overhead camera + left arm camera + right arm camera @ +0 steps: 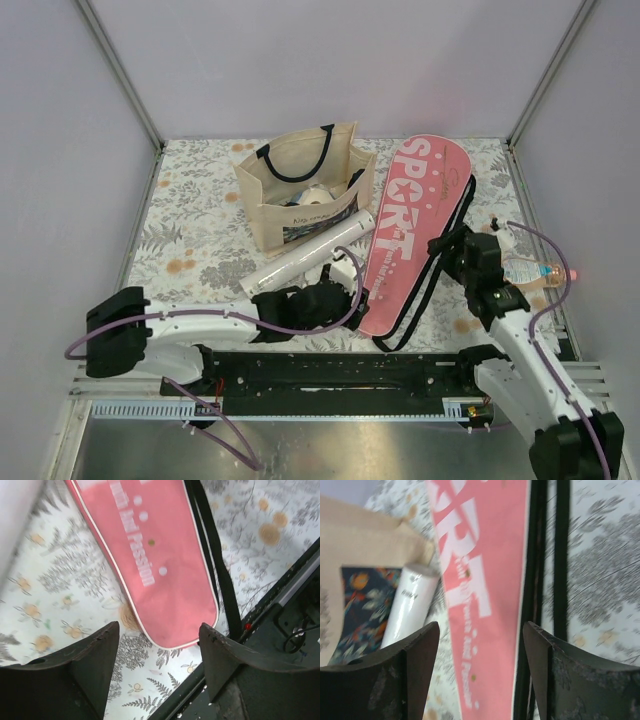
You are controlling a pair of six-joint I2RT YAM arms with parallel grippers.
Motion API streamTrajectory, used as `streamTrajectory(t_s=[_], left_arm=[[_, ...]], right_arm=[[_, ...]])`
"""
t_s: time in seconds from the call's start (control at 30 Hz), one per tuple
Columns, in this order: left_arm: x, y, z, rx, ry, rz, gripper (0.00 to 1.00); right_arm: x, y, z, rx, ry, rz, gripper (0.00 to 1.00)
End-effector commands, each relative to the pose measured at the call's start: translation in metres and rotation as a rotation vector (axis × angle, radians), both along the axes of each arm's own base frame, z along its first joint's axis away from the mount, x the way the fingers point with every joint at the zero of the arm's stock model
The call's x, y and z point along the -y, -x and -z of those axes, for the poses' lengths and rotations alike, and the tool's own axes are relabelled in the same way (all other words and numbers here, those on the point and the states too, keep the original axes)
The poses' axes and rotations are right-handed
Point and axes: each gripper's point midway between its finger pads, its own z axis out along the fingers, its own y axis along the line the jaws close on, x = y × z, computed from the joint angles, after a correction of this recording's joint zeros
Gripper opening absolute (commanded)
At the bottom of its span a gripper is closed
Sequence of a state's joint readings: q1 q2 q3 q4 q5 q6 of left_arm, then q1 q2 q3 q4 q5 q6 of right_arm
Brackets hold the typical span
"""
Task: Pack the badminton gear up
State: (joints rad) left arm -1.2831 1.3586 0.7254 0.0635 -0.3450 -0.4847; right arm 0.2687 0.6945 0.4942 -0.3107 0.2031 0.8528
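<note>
Overhead, gear: the pink cover (pixel 415 235) lies flat on the desk (pixel 195 220), wide end far and narrow end toward the arms. Its black strap (pixel 425 285) trails along its right side.
Overhead, tube: the white tube (pixel 310 258) lies slantwise just left of the cover, its far end reaching the corner of the tote bag (pixel 290 195).
Overhead, unseen: no rackets or shuttlecock lie loose on the desk; something white sits in the bag, too small to name.
Overhead, left arm: it is stretched low across the desk from its base, with the left gripper (pixel 350 298) at the cover's narrow end, beside the tube.
Overhead, right arm: its elbow is folded and its wrist raised, with the right gripper (pixel 450 245) over the strap at the cover's right edge. A small bottle (pixel 530 270) lies just beyond it.
Left wrist, fingers: the fingers (pixel 95 665) are spread apart and hold nothing. The cover's rounded end shows between them, and the strap runs off toward the rail (pixel 280 595).
Left wrist, why: this low, level reach seems meant to pinch the narrow end and steady it.
Right wrist, fingers: these fingers (pixel 420 670) are parted and empty. Cover and strap show between them, with the tube and bag off to the left.
Right wrist, why: hovering tilted above the edge, it looks set to take the strap or the cover's rim, perhaps to open it for packing.
</note>
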Motion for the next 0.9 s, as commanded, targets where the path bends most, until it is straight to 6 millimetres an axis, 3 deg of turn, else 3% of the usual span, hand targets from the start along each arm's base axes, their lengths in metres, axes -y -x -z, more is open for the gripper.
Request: streamTrajectory(t_s=[0.0, 0.1, 0.23, 0.47, 0.63, 0.87], left_arm=[[-0.009, -0.019, -0.06, 0.164, -0.001, -0.025, 0.69], [-0.015, -0.017, -0.071, 0.172, 0.002, -0.017, 0.72], [-0.021, -0.007, -0.076, 0.146, 0.031, 0.015, 0.72], [-0.028, 0.008, -0.058, 0.114, 0.018, 0.09, 0.7], [-0.028, 0.016, -0.054, 0.101, 0.017, 0.142, 0.7], [-0.033, 0.024, -0.049, 0.142, -0.004, 0.213, 0.7]], right_arm=[[0.023, -0.035, -0.008, 0.003, 0.078, 0.0, 0.77], [0.032, -0.061, -0.006, -0.013, 0.043, -0.015, 0.78], [0.044, -0.096, 0.013, -0.072, -0.043, -0.055, 0.78], [0.052, -0.137, 0.045, -0.16, -0.094, -0.08, 0.76], [0.055, -0.155, 0.075, -0.219, -0.115, -0.08, 0.74], [0.06, -0.157, 0.107, -0.305, -0.132, -0.044, 0.71]])
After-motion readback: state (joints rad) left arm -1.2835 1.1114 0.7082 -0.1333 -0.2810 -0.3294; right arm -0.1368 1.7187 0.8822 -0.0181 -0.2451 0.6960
